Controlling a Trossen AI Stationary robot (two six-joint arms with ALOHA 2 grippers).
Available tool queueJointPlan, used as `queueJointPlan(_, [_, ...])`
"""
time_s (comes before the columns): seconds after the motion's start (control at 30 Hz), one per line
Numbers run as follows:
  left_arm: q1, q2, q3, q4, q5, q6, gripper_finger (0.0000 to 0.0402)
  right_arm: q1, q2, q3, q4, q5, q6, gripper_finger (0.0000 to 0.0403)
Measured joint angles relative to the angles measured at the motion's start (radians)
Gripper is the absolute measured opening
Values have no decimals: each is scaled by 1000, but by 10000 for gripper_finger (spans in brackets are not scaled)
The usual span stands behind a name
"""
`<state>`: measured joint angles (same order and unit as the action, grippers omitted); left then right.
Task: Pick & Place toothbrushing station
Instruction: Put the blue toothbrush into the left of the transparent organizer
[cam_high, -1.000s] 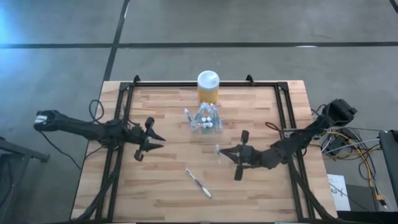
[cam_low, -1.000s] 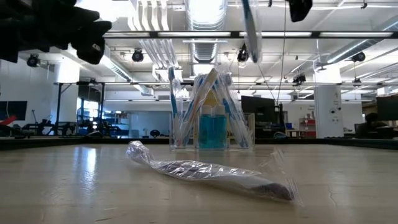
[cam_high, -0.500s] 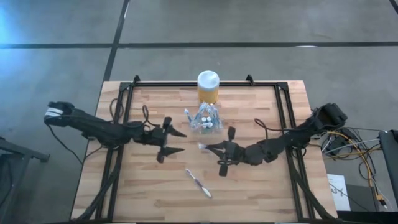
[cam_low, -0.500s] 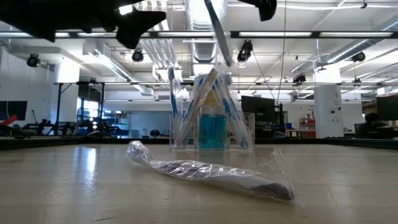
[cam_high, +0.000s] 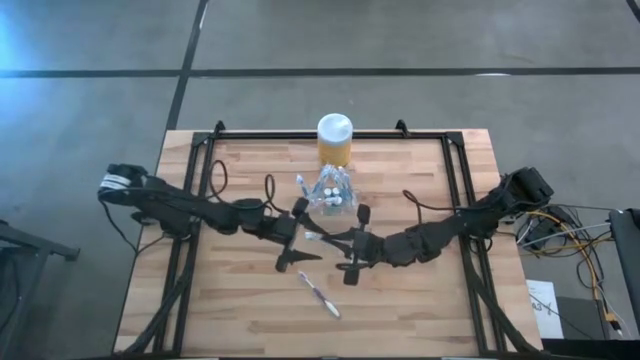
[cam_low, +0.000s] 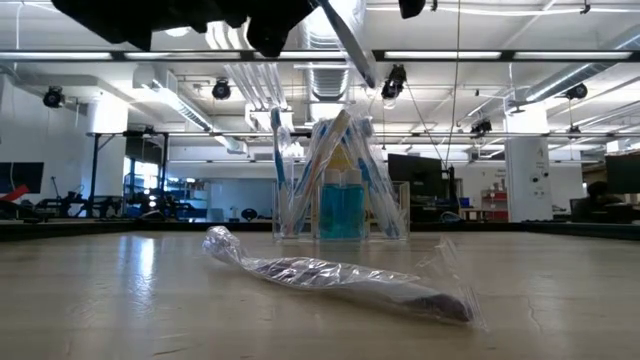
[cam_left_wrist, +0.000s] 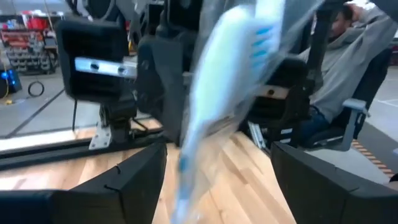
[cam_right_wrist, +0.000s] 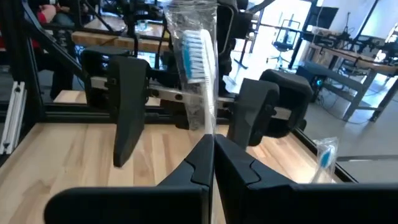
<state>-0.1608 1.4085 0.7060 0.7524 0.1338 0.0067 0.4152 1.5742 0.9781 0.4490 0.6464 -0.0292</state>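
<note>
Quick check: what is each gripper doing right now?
Left gripper: open, fingers either side of the wrapped toothbrush, not gripping.
Right gripper: shut on the wrapped toothbrush.

No text, label or number can be read anywhere.

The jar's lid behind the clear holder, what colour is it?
White, on the yellow jar; clearest in the high view.

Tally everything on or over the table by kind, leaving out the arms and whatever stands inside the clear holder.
Yellow jar with white lid: 1
Clear plastic holder: 1
Wrapped toothbrush: 2, one lying on the table at, one in the right gripper
Total: 4
</note>
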Motion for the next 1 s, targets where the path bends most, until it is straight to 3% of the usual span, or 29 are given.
queueJointPlan(0.17, [1, 46, 35, -9, 0, 11, 276, 0, 0, -6, -5, 0, 19, 8])
queueJointPlan(0.27, [2, 58, 43, 1, -3, 11, 244, 1, 0, -11, -5, 7, 22, 8])
queueJointPlan(0.6, [1, 47, 11, 52, -32, 24, 27, 2, 0, -14, 19, 10, 4, 8])
queueJointPlan(1.0, [-2, 17, 9, -13, -20, 35, 24, 2, -11, -5, 1, -19, 11, 19])
